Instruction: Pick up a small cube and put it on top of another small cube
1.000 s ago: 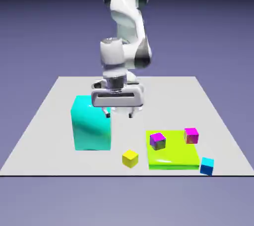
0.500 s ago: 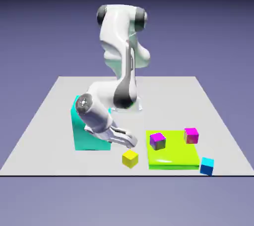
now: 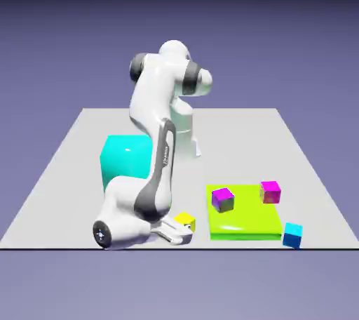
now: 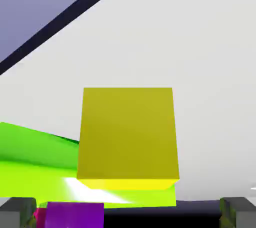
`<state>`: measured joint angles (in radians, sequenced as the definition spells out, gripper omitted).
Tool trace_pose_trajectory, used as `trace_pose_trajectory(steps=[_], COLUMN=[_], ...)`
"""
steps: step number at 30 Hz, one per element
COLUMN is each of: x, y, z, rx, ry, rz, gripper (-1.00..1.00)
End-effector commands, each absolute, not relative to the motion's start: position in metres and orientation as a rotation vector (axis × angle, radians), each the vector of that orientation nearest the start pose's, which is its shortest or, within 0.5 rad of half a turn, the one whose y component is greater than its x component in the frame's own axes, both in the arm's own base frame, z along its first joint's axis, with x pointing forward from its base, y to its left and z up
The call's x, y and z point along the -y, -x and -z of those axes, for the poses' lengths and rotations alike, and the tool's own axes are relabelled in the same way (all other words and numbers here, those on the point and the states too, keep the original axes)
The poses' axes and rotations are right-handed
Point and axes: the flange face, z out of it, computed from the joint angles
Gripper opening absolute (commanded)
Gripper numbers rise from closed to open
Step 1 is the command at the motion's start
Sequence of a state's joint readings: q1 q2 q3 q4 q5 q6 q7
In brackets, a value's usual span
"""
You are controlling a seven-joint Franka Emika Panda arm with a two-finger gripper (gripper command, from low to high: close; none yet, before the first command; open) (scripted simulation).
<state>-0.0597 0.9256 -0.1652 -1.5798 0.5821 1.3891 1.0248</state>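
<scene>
Low over the surface [image 3: 70, 171], we're bracketing the yellow cube [image 4: 128, 139]. Tool [image 3: 181, 233] is sitting spread, nothing pinched, so the fingers can straddle it.

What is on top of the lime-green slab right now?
Two small cubes sit on the lime-green slab: the purple cube with a magenta top near its far-left corner and a pinker magenta cube at the far-right corner. Whether anything lies beneath the cubes cannot be seen.

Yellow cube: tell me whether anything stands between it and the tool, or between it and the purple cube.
Nothing visible blocks either. In the hand view the yellow cube sits between the open tool's fingertips. The purple cube stands on the green slab beside it, with only the slab's low edge between.
</scene>
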Motion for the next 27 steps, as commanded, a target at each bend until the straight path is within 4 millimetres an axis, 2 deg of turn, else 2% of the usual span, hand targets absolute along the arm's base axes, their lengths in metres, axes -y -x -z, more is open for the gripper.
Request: trace_pose_trajectory(steps=[1,2,3,4,8,9,10,13,20,21,23,27], x=[0.048,0.046,0.046,0.046,0.074,0.069,0.056,0.01,-0.093,-0.112,-0.162,-0.255], y=[-0.547,-0.544,-0.544,-0.544,-0.575,-0.577,-0.577,-0.582,-0.587,-0.585,-0.571,-0.535], z=[-0.071,-0.068,-0.068,-0.068,-0.105,-0.11,-0.112,-0.124,-0.158,-0.162,-0.165,-0.177], rx=[-1.833,-1.833,-1.833,-1.833,-1.833,-1.837,-1.836,-1.675,-1.219,-1.13,-0.89,-0.377], ry=[1.941,1.942,1.942,1.942,1.941,1.988,2.064,2.328,2.907,2.987,3.147,3.422], rz=[-1.713,-1.713,-1.713,-1.713,-1.713,-1.697,-1.672,-1.677,-1.591,-1.582,-1.605,-1.601], gripper=[0.0,0.0,-1.0,-1.0,-1.0,-1.0,-1.0,-1.0,-1.0,-1.0,-1.0,-1.0])
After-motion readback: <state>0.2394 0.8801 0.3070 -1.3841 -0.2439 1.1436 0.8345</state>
